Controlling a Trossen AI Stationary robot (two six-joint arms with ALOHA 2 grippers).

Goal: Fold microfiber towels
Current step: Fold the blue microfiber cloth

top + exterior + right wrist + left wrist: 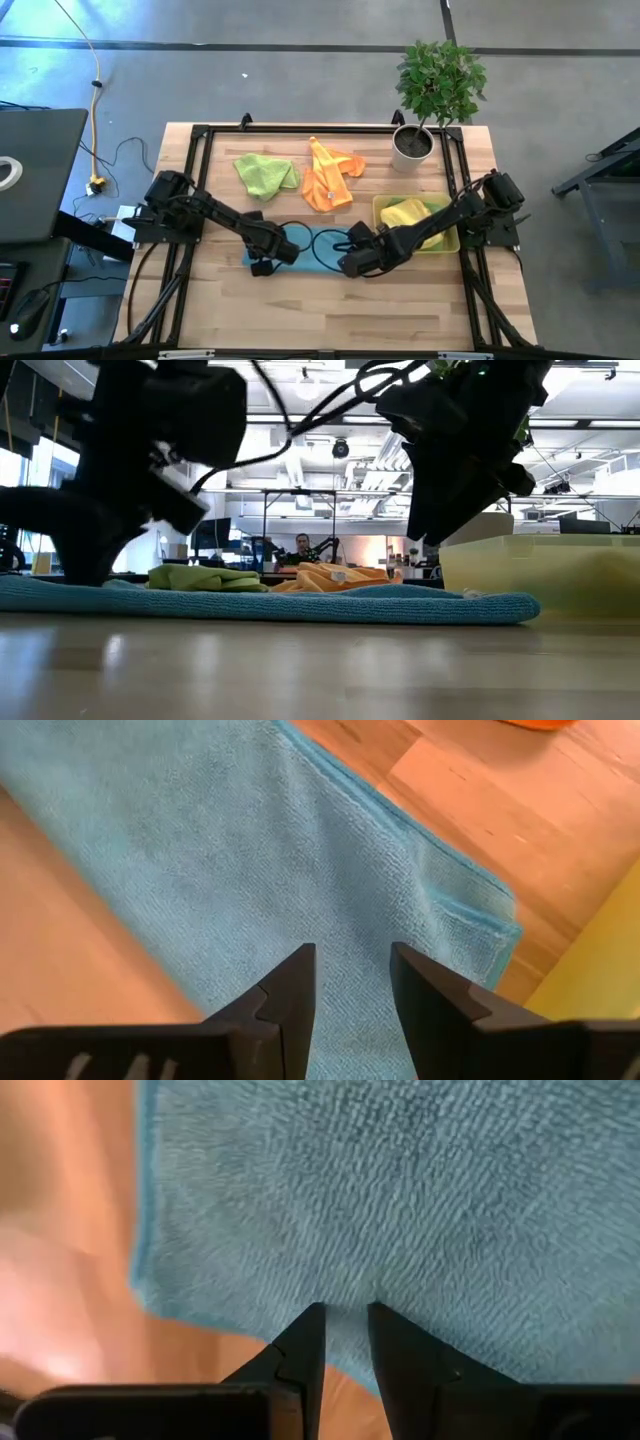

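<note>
Nearest to us in the low view, bare wooden table (320,670) runs up to the teal towel (300,603), which lies flat on the boards as a long folded band near the table's middle. We see both grippers poised over it. From the left wrist view, the left gripper (346,1315) points down at the towel's left end, its fingers (305,1342) parted by a narrow gap with cloth and bare wood showing between them, nothing pinched. From the right wrist view, the right gripper (350,960) stands over the towel's right end with its fingers (290,985) set somewhat wider apart, likewise clasping nothing.

From above, we find the other cloths farther back on the table. A lime green towel (266,174) lies crumpled on the far left, and an orange towel (330,178) is bunched just to its right. On the right, a shallow yellow bin (381,207) holds a yellow towel (408,214), and the right arm reaches across it. A white pot (411,147) with a leafy plant (440,78) stands at the far right corner. Beyond the table, in the low view, a person (302,546) sits far off in the room.
</note>
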